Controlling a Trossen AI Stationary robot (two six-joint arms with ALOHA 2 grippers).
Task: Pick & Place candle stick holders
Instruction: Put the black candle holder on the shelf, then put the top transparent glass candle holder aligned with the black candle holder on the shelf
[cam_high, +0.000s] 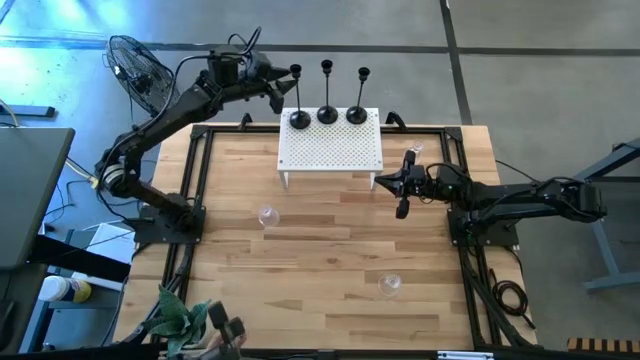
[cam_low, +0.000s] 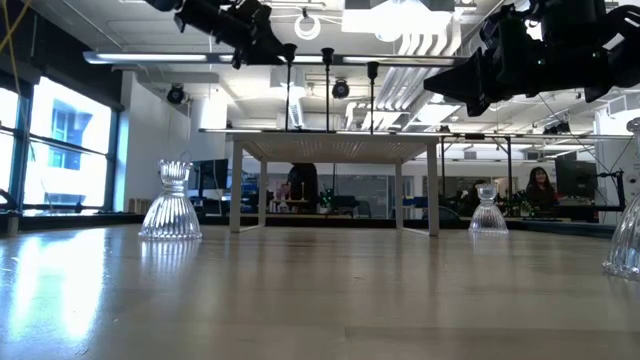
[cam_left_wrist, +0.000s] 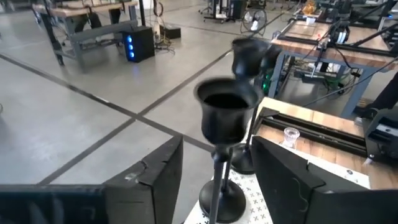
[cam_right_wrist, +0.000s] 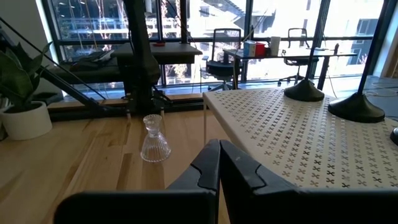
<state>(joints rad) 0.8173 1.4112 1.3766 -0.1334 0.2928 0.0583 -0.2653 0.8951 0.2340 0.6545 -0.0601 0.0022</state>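
I count three black candle stick holders (cam_high: 327, 100), all upright with their stems vertical, cups at the top and domed bases down. They stand in a row along the far edge of the white perforated stand (cam_high: 331, 150), which sits at the far middle of my wooden desk (cam_high: 330, 260).

My left hand (cam_high: 284, 92) is up at the leftmost holder (cam_high: 298, 105), at cup height. In the left wrist view its two fingers (cam_left_wrist: 152, 171) stand apart on either side of the stem, just below the cup, with a gap on each side, so I read the hand as open around that holder rather than clamped on it. I can't be sure from this angle whether one finger grazes the stem. The other two holders are ahead of that hand, further along the row.

My right hand (cam_high: 403, 203) is closed on nothing, fingers pressed together, and hangs well above the desk just off the right end of the stand, well apart from the holders.

I also count three small clear glass holders: one (cam_high: 266, 216) on the desk near the stand's front left, one (cam_high: 389, 286) toward the near right, one (cam_high: 415, 152) by the stand's far right corner.
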